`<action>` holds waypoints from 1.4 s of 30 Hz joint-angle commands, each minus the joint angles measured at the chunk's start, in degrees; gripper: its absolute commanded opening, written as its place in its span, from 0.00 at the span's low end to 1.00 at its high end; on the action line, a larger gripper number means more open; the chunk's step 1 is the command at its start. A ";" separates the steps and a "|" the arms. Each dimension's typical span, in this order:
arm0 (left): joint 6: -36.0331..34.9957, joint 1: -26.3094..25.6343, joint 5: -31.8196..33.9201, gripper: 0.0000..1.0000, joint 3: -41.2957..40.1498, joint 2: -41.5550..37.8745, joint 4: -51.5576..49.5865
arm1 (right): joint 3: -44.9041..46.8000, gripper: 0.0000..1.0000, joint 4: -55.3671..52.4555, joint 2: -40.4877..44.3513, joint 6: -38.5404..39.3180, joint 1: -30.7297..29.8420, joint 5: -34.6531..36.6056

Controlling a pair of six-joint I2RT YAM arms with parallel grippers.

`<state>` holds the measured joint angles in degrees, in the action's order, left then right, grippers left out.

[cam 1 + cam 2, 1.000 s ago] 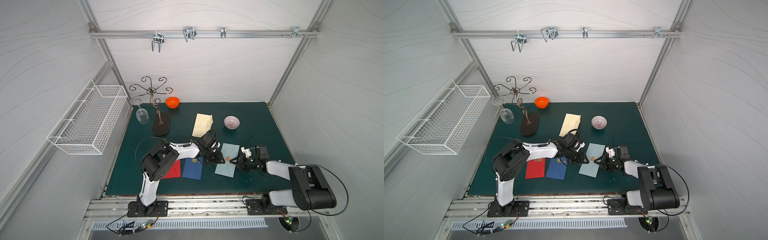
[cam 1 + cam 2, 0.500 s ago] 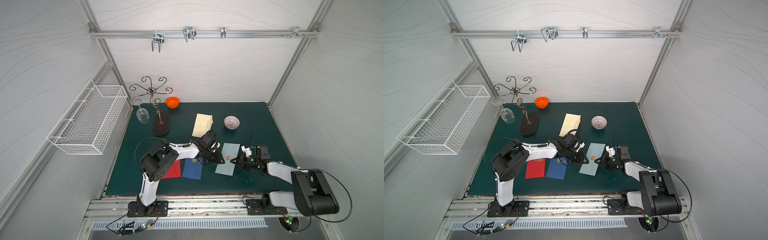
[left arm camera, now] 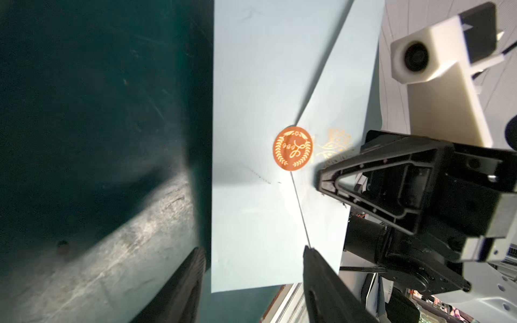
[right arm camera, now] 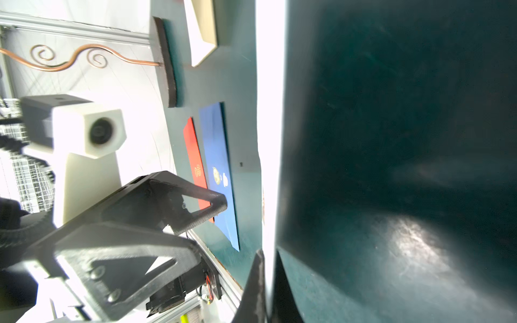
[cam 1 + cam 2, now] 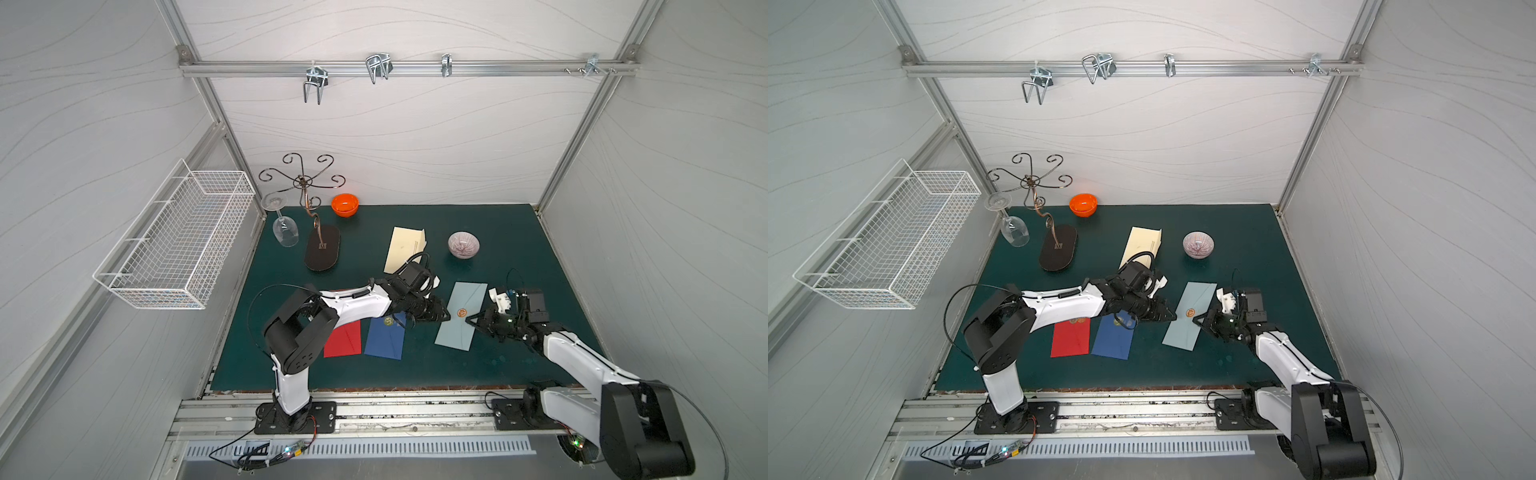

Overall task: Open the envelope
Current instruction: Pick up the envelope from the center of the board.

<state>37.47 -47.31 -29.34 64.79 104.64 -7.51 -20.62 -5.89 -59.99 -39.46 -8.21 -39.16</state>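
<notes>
Right gripper (image 5: 469,320) clamped on long edge of light blue envelope (image 5: 456,334), near orange seal (image 3: 292,148); left gripper (image 3: 253,250), jaws apart, straddles opposite edge.

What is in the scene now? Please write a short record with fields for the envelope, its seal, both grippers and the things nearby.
target: pale blue paper envelope, held up off the dark green mat by the right gripper
seal: round orange sticker on the flap tip; flap closed
left gripper: open, straddling one long edge of the envelope
right gripper: shut on the opposite long edge
nearby: red paper envelope, dark blue paper envelope, cream paper envelope, all apart from the target
</notes>
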 commanded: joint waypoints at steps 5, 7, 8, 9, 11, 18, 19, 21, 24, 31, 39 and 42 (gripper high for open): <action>-0.90 1.21 2.77 0.60 0.04 -4.97 -1.00 | -2.22 0.00 -6.41 8.62 1.49 -0.41 3.60; -1.15 1.84 3.09 0.60 -0.02 -5.84 -1.54 | -2.78 0.00 -7.90 10.76 1.45 -0.40 4.36; -1.26 2.10 3.34 0.60 -0.02 -6.34 -1.78 | -3.29 0.00 -8.91 11.72 1.64 -0.39 4.48; -1.26 2.35 3.67 0.60 -0.02 -6.75 -2.09 | -3.78 0.00 -9.70 12.39 1.76 -0.40 4.51; -1.20 2.74 4.32 0.60 -0.19 -7.85 -2.31 | -5.03 0.00 -11.29 13.29 2.21 -0.41 3.94; 4.00 6.44 -0.69 0.60 -3.83 -9.58 3.80 | -8.17 0.00 -12.27 13.25 3.03 -0.84 2.12; 5.84 7.37 -2.29 0.60 -5.77 -10.28 7.26 | -8.57 0.00 -12.26 13.20 3.30 -1.04 1.78; 9.16 9.28 -5.41 0.60 -7.78 -11.17 12.41 | -9.00 0.00 -12.07 13.20 3.67 -1.48 1.10; 11.93 11.63 -9.31 0.61 -8.66 -11.77 16.37 | -9.73 0.00 -10.65 13.91 4.34 -2.86 0.35; 16.69 14.07 -14.28 0.61 -9.58 -12.01 24.98 | -11.31 0.00 -7.40 16.13 6.04 -8.60 0.14; 22.93 14.04 -19.93 0.62 -10.39 -11.83 40.57 | -12.16 0.00 -3.07 15.51 6.68 -13.30 -1.54; 23.78 14.08 -20.40 0.62 -10.39 -11.76 42.56 | -11.86 0.00 -1.66 15.29 6.17 -13.47 -2.39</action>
<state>58.15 -33.34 -46.98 54.39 94.19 26.48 -31.51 -10.66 -44.56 -33.98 -21.30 -39.86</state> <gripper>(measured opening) 0.618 0.049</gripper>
